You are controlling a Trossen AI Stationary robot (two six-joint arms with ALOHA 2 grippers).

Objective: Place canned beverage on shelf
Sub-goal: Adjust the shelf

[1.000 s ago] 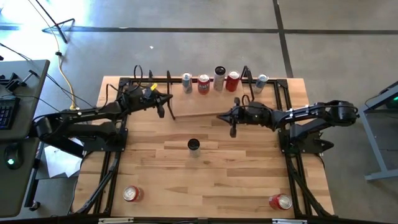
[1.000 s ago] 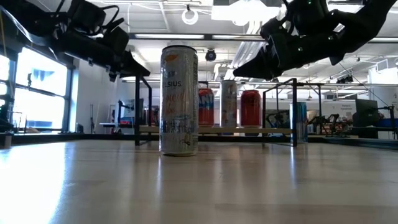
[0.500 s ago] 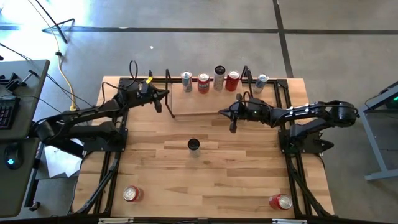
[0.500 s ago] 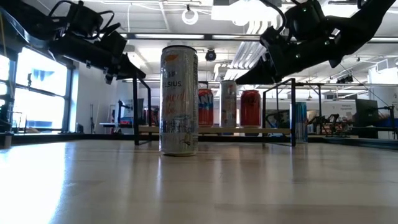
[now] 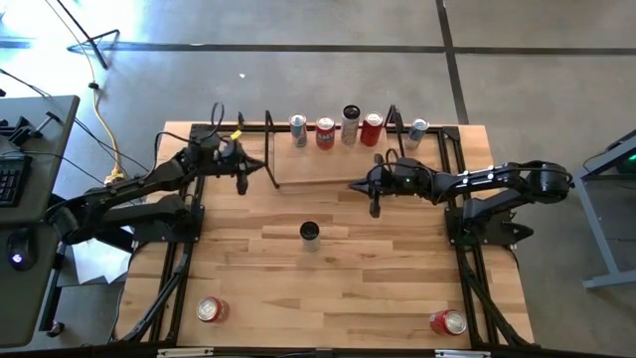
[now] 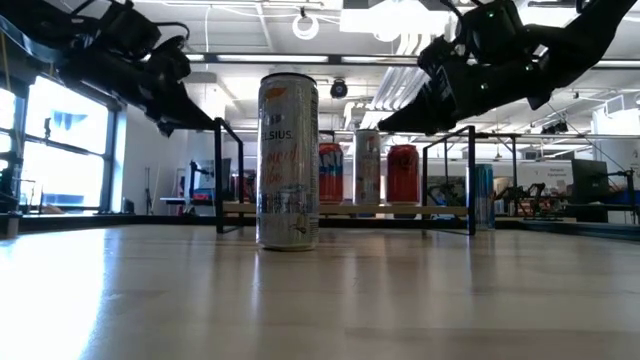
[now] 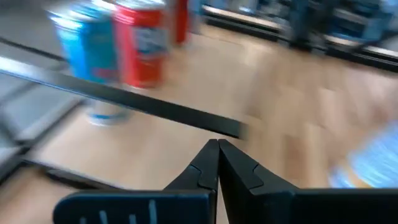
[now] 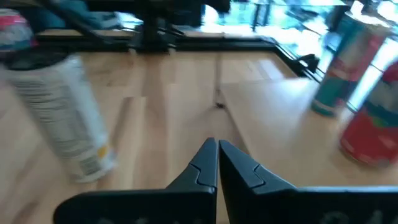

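You see both claws pressed together, empty: left claw [image 5: 241, 182] beside the shelf's [image 5: 328, 171] left end, right claw [image 5: 374, 204] before it. The tall can [image 6: 288, 161], lettered "SIUS", stands mid-bench.

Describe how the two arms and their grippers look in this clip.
Both arms are dark, jointed and slim, with black cables looping at the wrists. The left gripper has a yellow tag nearby. The right gripper looks plain black. Each ends in two pointed black fingers.
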